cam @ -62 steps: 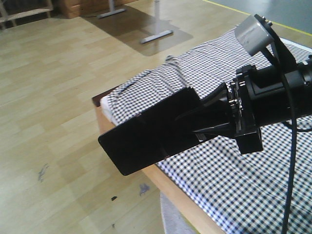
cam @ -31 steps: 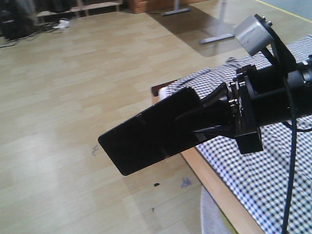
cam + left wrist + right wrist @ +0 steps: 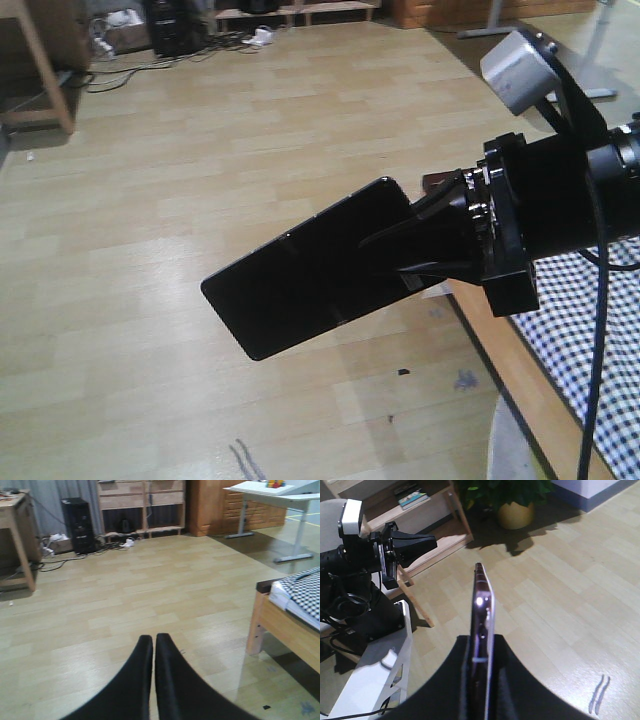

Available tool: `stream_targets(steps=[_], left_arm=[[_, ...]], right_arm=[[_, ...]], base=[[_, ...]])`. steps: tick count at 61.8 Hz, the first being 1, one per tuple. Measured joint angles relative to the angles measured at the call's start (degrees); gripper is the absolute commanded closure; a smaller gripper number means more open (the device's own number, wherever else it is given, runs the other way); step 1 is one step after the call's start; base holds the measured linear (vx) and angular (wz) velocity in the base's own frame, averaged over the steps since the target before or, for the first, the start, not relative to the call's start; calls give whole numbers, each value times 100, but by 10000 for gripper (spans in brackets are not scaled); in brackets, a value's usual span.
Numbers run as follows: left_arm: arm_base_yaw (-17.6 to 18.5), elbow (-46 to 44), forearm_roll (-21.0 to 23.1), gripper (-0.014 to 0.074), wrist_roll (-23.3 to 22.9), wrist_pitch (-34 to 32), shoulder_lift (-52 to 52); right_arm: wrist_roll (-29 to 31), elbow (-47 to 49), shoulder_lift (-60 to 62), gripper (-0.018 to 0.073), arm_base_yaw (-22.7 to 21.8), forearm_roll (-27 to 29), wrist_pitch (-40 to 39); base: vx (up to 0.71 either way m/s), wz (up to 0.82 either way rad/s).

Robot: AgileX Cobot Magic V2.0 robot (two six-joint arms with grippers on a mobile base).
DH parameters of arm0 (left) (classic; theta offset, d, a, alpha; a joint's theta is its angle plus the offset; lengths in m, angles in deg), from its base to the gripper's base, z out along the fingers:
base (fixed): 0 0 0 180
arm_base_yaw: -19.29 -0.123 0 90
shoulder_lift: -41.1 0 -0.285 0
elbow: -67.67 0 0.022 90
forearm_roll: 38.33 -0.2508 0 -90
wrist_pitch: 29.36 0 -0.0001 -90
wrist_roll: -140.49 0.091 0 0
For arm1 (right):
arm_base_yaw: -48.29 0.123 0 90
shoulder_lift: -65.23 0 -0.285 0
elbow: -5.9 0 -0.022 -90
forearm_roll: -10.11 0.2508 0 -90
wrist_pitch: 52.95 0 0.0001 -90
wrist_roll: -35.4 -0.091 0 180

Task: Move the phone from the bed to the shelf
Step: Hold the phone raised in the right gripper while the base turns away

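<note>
On the left wrist view I see a pale plank floor (image 3: 125, 595). A black computer tower (image 3: 77, 525) stands at the far wall with loose cables (image 3: 60, 561) trailing beside it, and a white-topped table (image 3: 265, 488) stands on metal legs. My right wrist view shows a potted plant (image 3: 515, 512) on the floor.

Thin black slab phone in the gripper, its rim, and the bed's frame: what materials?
Thin black slab phone: smooth, faintly glossy face, probably glass. Its rim: rose-gold with a sharp bright highlight, looks like polished metal. Bed frame: pale brown, matte, likely wood; grain too blurred to confirm.
</note>
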Motion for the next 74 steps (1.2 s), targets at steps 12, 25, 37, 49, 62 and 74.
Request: stream_targets(steps=[12,25,37,49,62,74], left_arm=[[0,0,0,596,0,0,0],[0,0,0,596,0,0,0],[0,0,0,596,0,0,0],[0,0,0,596,0,0,0],[0,0,0,596,0,0,0],[0,0,0,596,0,0,0]], right_arm=[[0,0,0,561,0,0,1],[0,0,0,561,0,0,7],[0,0,0,561,0,0,13],[0,0,0,561,0,0,13],[0,0,0,561,0,0,13],[0,0,0,561,0,0,13]], base=[[-8,32],[-4,17],[0,6],[2,5],[5,7],[8,10]])
